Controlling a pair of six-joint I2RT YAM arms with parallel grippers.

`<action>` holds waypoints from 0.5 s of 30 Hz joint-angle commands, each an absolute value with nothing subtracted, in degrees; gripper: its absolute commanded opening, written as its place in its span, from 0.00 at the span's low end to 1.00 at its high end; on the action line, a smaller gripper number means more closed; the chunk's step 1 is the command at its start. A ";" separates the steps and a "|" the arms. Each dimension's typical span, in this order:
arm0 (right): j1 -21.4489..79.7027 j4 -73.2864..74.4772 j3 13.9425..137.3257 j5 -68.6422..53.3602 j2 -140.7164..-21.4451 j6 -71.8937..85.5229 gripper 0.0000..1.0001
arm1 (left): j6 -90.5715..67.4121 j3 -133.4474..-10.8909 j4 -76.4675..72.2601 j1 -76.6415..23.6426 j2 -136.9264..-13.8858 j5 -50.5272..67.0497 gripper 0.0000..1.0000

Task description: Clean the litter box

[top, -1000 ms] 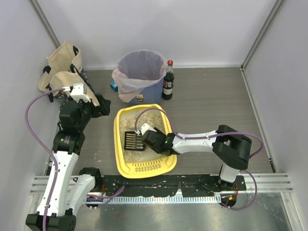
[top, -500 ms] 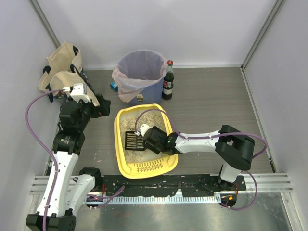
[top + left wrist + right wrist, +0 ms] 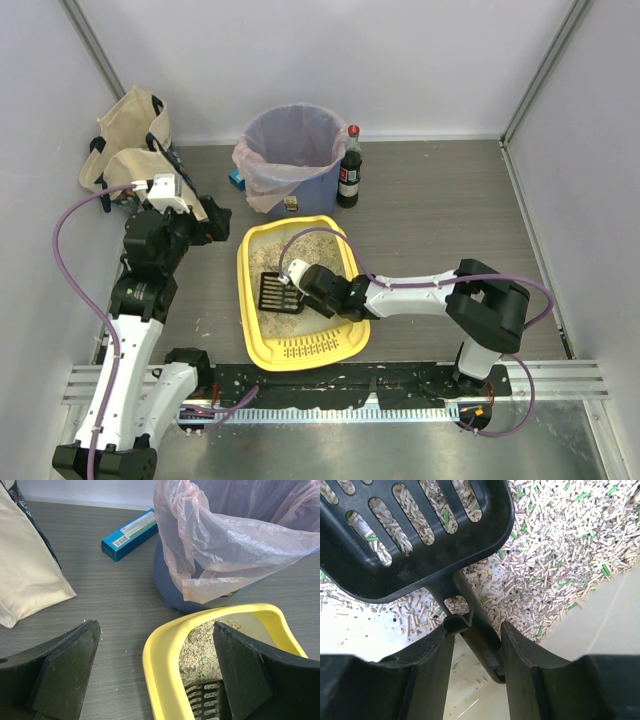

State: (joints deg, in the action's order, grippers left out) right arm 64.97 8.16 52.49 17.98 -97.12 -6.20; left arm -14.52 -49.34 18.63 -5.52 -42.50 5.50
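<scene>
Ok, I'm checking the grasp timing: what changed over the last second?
The right gripper eased slightly left toward the scoop, and its fingers now bracket the handle; a firm grip isn't certain. The scoop, the litter box and the open left gripper stayed put.

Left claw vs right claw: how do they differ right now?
Left claw is wide open and empty; right claw has its fingers either side of the scoop handle, though a firm clamp is unclear. Left claw hangs over the table beside the litter box; right claw is low inside it, just above the granules. Shared: both have black fingers.
</scene>
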 commanded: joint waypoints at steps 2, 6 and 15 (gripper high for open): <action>64.69 6.15 52.47 15.38 -98.88 -6.77 0.42 | -13.97 -49.22 15.65 -5.89 -41.84 5.01 1.00; 64.69 7.29 53.00 14.42 -98.79 -6.33 0.37 | -13.89 -49.22 15.64 -6.06 -42.10 5.53 1.00; 64.69 13.44 54.40 13.89 -92.91 -3.70 0.10 | -14.15 -49.22 15.38 -6.59 -42.80 6.15 1.00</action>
